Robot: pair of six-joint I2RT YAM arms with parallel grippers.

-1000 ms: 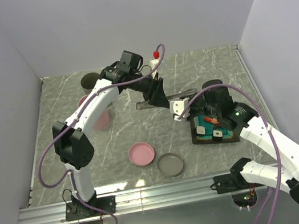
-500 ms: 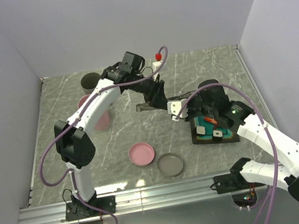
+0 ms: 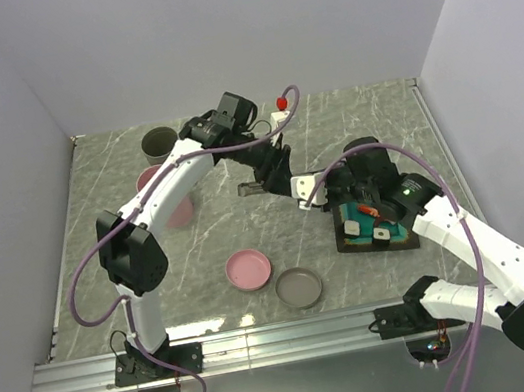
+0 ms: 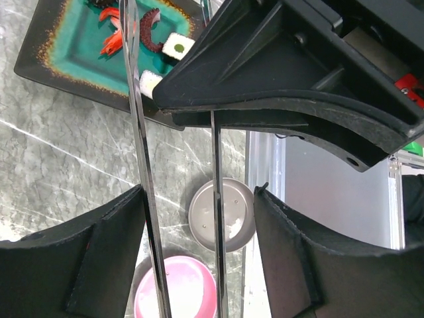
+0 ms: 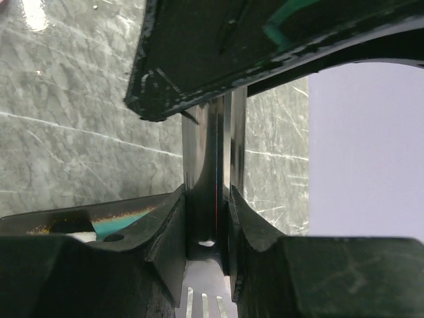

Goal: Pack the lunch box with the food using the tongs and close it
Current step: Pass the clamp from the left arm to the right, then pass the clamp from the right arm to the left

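Observation:
The thin grey tongs [image 3: 252, 187] run across mid-table between both grippers. My right gripper [image 5: 207, 192] [image 3: 339, 184] is shut on one end of the tongs [image 5: 215, 159]. My left gripper [image 4: 197, 199] [image 3: 303, 189] is open around both tong arms [image 4: 141, 146]; one arm lies against the left finger, and a gap separates the other arm from the right finger. The food sits on a teal plate [image 3: 402, 228] [image 4: 59, 50]: a red shrimp piece [image 4: 111, 44] and two white blocks [image 4: 176, 45]. The lunch box tubs, pink [image 3: 179, 210] and dark grey [image 3: 159, 144], stand at the back left.
A pink lid [image 3: 249, 269] [image 4: 179, 291] and a grey lid [image 3: 299, 288] [image 4: 232, 218] lie near the front edge. The left arm [image 3: 164, 188] stretches over the pink tub. Walls close in the table on three sides.
The right gripper has stayed almost still with the tongs. The left gripper has barely moved and its fingers have spread slightly.

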